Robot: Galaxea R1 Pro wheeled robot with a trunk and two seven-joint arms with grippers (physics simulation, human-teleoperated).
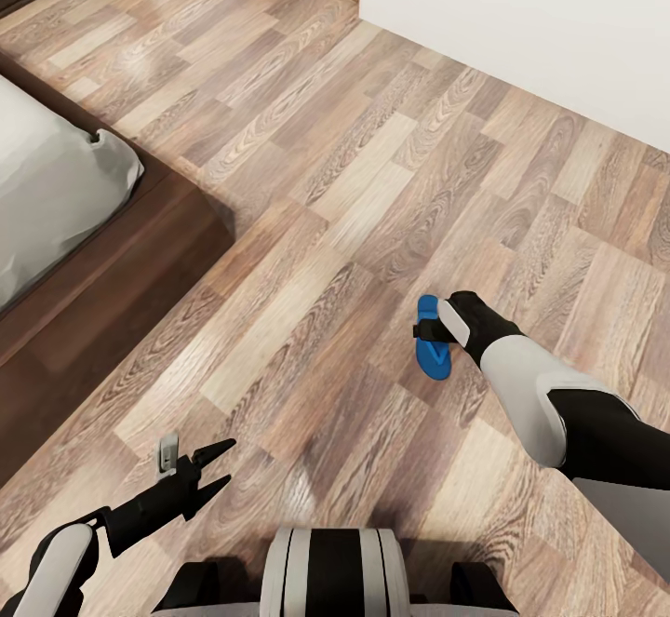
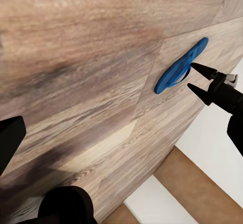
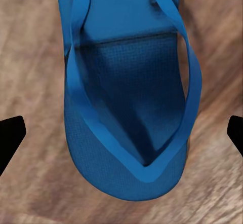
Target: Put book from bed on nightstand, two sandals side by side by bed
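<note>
Here, at the lower left of the head view, the left gripper (image 1: 221, 468) hangs over the wood-plank floor (image 1: 307, 254) with its two pointed fingers spread and nothing between them. Right of centre, the right gripper (image 1: 430, 330) is directly above a blue sandal (image 1: 432, 349) lying flat on the floor, well apart from the bed (image 1: 112, 263); in the right wrist view its black fingertips (image 3: 11, 138) stand wide apart on either side of the sandal's thong straps (image 3: 188, 82), not touching it. At the left edge lies the bed's grey mattress (image 1: 46, 189) in its dark-brown frame, and a white wall (image 1: 540, 21) fills the upper right.
</note>
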